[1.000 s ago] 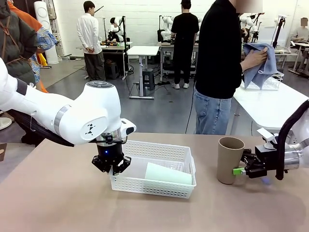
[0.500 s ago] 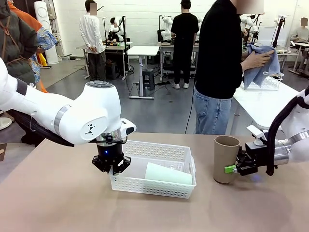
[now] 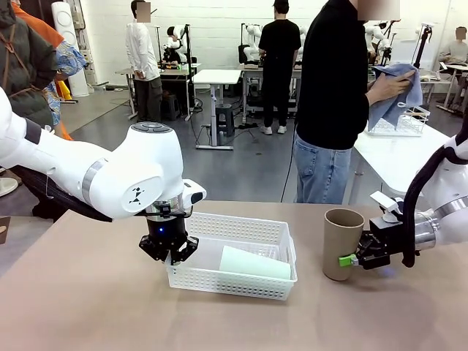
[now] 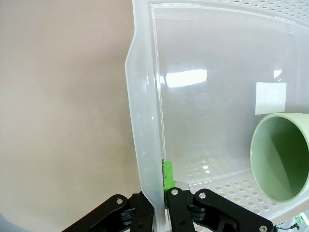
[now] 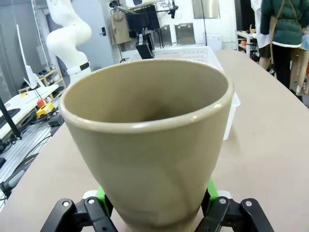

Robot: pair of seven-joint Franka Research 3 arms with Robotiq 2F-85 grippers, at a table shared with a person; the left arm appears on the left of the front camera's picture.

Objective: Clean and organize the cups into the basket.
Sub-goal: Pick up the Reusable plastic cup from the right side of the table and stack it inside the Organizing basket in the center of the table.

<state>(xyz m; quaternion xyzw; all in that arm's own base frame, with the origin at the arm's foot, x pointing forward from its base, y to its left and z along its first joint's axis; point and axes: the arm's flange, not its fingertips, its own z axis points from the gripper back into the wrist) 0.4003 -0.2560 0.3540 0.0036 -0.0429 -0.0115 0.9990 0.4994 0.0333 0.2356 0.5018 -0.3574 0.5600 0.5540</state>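
The white lattice basket [image 3: 241, 228] sits mid-table with a pale mint cup [image 3: 254, 264] lying on its side inside, its mouth showing in the left wrist view [image 4: 282, 157]. My left gripper [image 3: 170, 252] is shut on the basket's left rim [image 4: 145, 145], one finger on each side of the wall. A tan cup [image 3: 342, 243] stands upright to the right of the basket, my right gripper closing on it near its base. In the right wrist view the tan cup [image 5: 149, 140] looms between green pads [image 5: 209, 190].
A person in black stands beyond the table's far edge, wiping with a blue cloth [image 3: 398, 91]. A white table [image 3: 409, 157] with a wire basket [image 3: 398, 124] lies behind to the right. Bare tabletop [image 3: 88, 292] stretches left and front.
My right gripper has moved leftward to the tan cup and is closing on it. The left arm and basket have stayed still.
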